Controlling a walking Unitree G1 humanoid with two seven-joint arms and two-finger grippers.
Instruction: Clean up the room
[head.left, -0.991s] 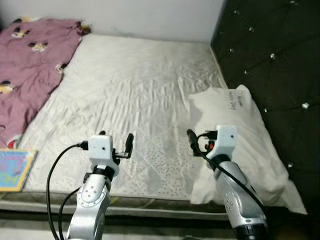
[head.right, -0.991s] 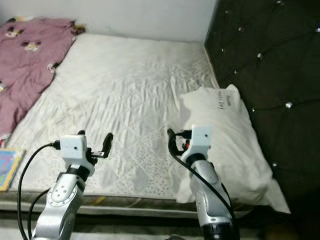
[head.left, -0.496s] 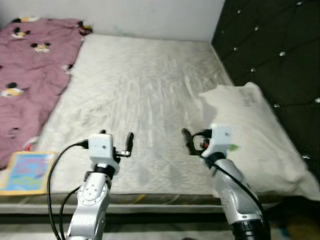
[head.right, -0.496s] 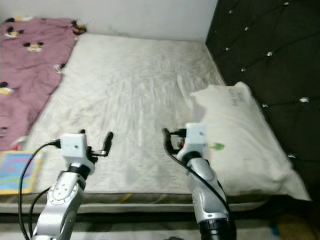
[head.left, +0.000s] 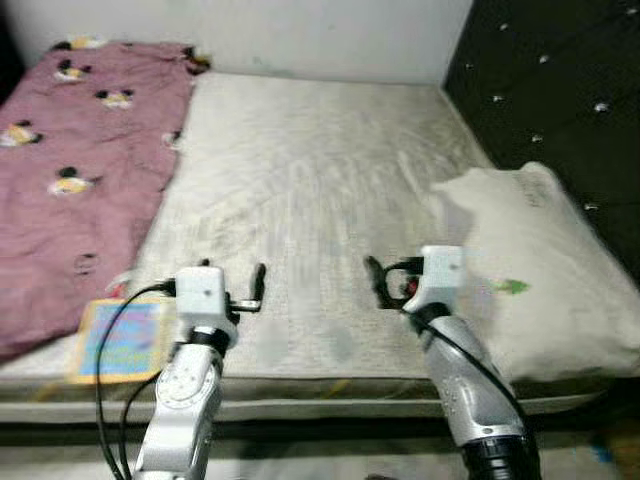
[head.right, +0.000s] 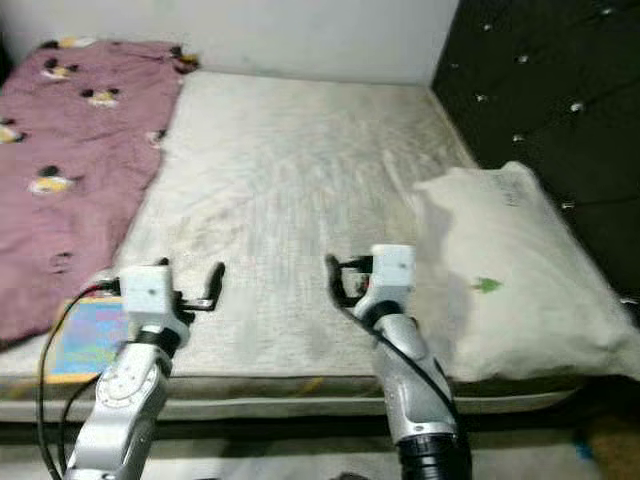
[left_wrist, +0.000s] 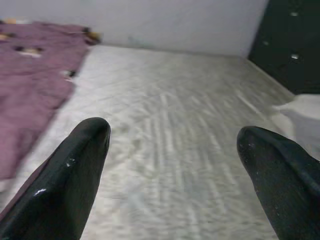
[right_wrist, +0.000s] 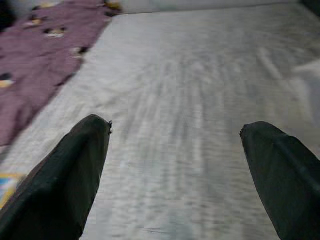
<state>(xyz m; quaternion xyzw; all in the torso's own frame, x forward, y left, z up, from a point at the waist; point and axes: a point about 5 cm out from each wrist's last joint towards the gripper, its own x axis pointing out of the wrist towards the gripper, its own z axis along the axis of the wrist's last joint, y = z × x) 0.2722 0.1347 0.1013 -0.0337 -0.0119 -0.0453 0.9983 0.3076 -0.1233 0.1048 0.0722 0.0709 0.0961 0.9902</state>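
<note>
Over the last second the whole head view has shifted toward the robot's left: the white pillow now sits further out at 3 o'clock, more of the purple blanket fills 10 o'clock, and the colourful book has come further into frame at 8 o'clock. Since everything slid together and the picture is smeared, I judge this a sideways move of the robot itself, not a move of any object, probably while it scans for what to tidy. Both arms stayed raised over the near edge of the mattress, the left gripper at about 7 o'clock and the right gripper at about 5 o'clock; in the 2 wrist views each pair of black fingers stands wide apart with nothing between them. The things to tidy look like this: the book lies flat on the near left corner of the mattress, just beside the blanket's edge, its cover blue and yellow though too blurred to read; the blanket is rumpled, with small cartoon prints; the pillow rests against the dark tufted headboard.
</note>
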